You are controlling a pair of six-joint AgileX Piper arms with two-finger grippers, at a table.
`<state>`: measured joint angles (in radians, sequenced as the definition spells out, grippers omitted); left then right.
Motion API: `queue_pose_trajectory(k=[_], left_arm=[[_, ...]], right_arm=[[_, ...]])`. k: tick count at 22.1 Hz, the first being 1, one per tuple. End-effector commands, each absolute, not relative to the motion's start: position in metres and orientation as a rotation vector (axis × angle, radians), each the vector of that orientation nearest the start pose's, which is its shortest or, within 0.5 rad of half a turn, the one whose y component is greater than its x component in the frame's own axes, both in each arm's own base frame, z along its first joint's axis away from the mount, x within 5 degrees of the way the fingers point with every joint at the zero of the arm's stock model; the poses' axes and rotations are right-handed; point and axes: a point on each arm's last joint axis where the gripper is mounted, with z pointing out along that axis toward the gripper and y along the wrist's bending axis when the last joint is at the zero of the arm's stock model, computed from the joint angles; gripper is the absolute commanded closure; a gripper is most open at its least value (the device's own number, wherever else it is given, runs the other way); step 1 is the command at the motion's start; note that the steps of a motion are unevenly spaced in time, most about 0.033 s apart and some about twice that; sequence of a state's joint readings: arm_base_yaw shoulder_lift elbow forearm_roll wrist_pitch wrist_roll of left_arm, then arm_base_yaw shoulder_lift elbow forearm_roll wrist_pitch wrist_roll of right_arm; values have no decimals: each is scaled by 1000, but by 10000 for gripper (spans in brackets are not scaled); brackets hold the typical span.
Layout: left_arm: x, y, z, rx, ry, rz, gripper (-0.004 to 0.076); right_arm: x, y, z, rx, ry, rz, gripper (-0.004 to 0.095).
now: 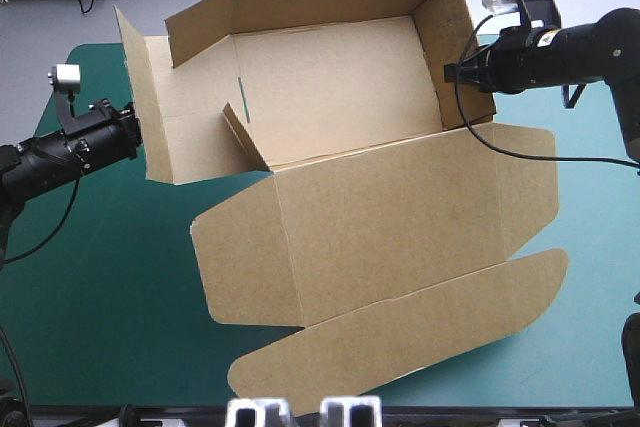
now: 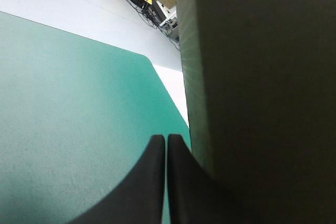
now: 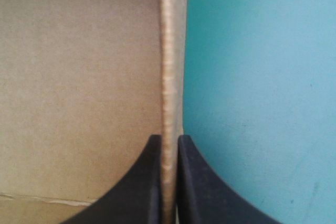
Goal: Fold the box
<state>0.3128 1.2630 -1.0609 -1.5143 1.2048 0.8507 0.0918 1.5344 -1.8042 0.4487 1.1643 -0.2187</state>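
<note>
Brown box [image 1: 330, 77] sits in the middle of the worktop [image 1: 100, 287], roughly half built by my judgement. Its far wall and right wall [image 1: 450, 37] stand, the left wall [image 1: 170, 137] leans outward, a small inner flap [image 1: 240, 132] stands untucked, and the lid [image 1: 400, 217] lies flat toward the near edge with its flaps not yet tucked. The right hand [image 3: 169, 139] is clamped on the right wall's edge. The left hand [image 2: 166, 139] is closed on nothing, right beside the left wall's outer face. The tray holds nothing.
</note>
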Motion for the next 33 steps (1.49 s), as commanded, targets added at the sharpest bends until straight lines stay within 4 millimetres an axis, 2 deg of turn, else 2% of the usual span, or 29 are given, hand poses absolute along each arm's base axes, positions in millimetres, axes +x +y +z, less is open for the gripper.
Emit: queue_pose_trajectory(k=[1, 6, 11, 20, 33], left_arm=[[233, -19, 414, 190, 1715, -1363, 717], [229, -20, 417, 201, 1707, -1356, 717], [222, -23, 422, 212, 1694, -1356, 717], [216, -25, 426, 235, 1684, -1338, 717], [217, -24, 425, 240, 1686, -1328, 717]], right_arm=[[302, 62, 479, -317, 2181, 480, 923], [304, 64, 480, -323, 2161, 468, 923], [313, 66, 470, -326, 2195, 475, 923], [327, 95, 457, -402, 2191, 470, 923], [328, 90, 453, -393, 2222, 381, 923]])
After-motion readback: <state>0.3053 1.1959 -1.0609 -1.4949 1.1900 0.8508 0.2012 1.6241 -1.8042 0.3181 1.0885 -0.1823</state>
